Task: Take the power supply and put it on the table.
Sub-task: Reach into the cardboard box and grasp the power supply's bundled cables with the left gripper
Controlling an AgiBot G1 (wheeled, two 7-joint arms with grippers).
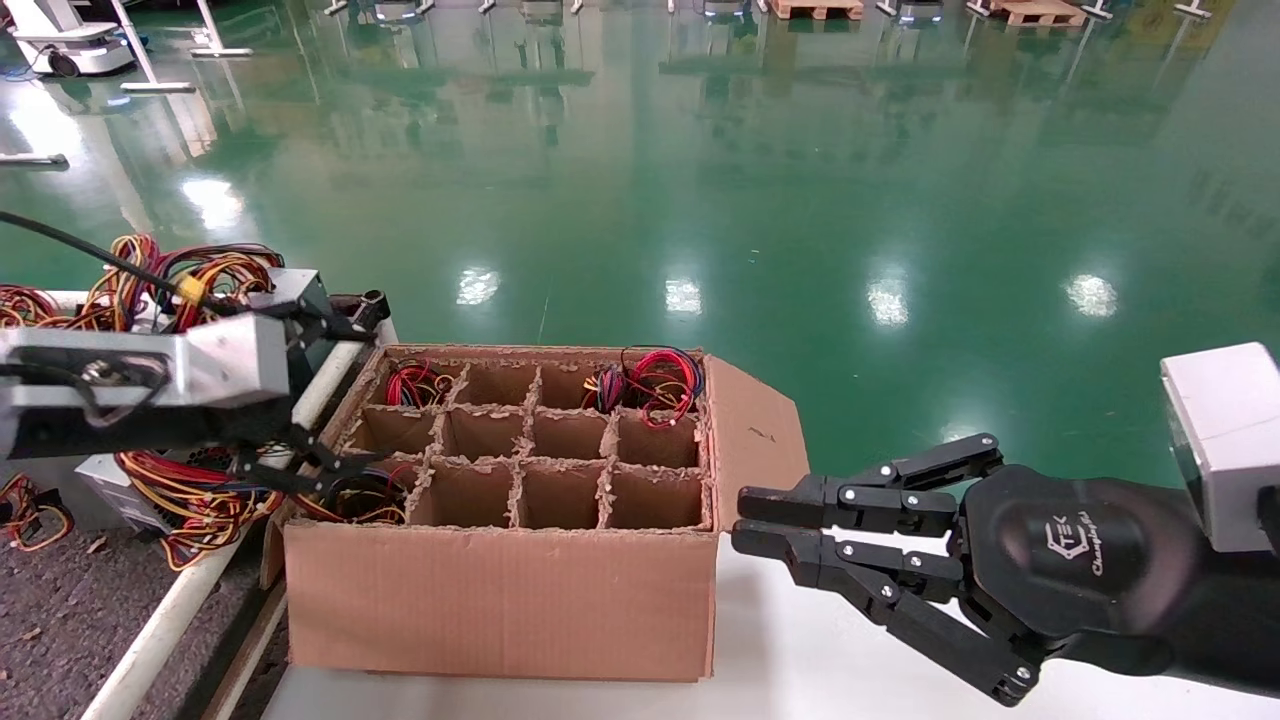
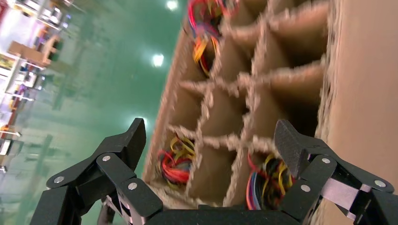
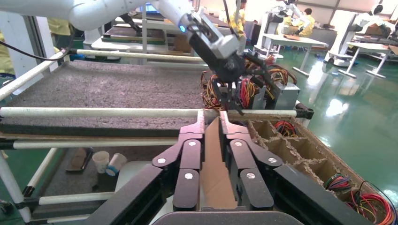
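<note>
The left gripper (image 1: 320,390) is held above the left edge of the cardboard box (image 1: 500,600), its fingers spread wide with nothing between them. In the left wrist view, the open fingers (image 2: 122,154) are seen to frame the compartments straight ahead of them, and two of the nearest cells hold bundles of coloured wires (image 2: 176,161). A power supply is judged to sit under each bundle, though only the wiring can be made out; the nearest one (image 1: 350,495) lies directly below and slightly to the near side of the left gripper, in the box's front-left cell. Its long axis cannot be told, since the body is hidden by the dividers.

The left arm is stretched in level from the side, with the wrist turned so that the fingers point down and inward over the box wall.

The table (image 1: 60,610) lies on the outer side of the left gripper, beyond the white rail (image 1: 180,600), with other power supplies (image 1: 110,480) already resting on it.

The right gripper (image 1: 740,520) is parked beside the box's right-side flap (image 3: 213,159), which stands between its nearly closed fingers; a firm pinch cannot be confirmed. The left arm is much the nearer to the wired cell.
</note>
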